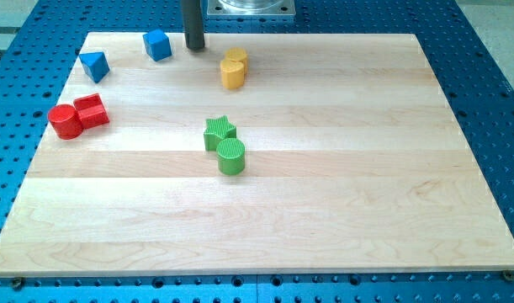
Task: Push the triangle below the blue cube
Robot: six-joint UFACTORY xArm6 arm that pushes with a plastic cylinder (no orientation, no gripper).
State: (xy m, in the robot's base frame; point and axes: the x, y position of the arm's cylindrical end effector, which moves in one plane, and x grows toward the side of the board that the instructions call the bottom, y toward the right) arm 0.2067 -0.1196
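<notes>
The arm carries no pincer, so nothing can be said about one being wide, narrow or holding anything; it ends in one straight dark rod, and the rod's tip rests on the pale wooden worktop near the view's top edge. The tip touches no block.

Just to the view's left of the tip sits one blue cube, close by but apart from it. Further toward the view's left, and slightly lower, lies one blue triangle, near the worktop's upper left corner and apart from the cube. That makes two blue blocks.

To the view's right of the tip and a little lower stand two yellow blocks, touching each other, their exact shapes hard to make out.

At the view's left edge are two red blocks touching each other: one red cylinder and, to its right, one red cube-like block.

Near the middle of the worktop are two green blocks in contact: one green star and, directly below it, one green cylinder.

Eight blocks in all. A blue perforated surface surrounds the worktop.
</notes>
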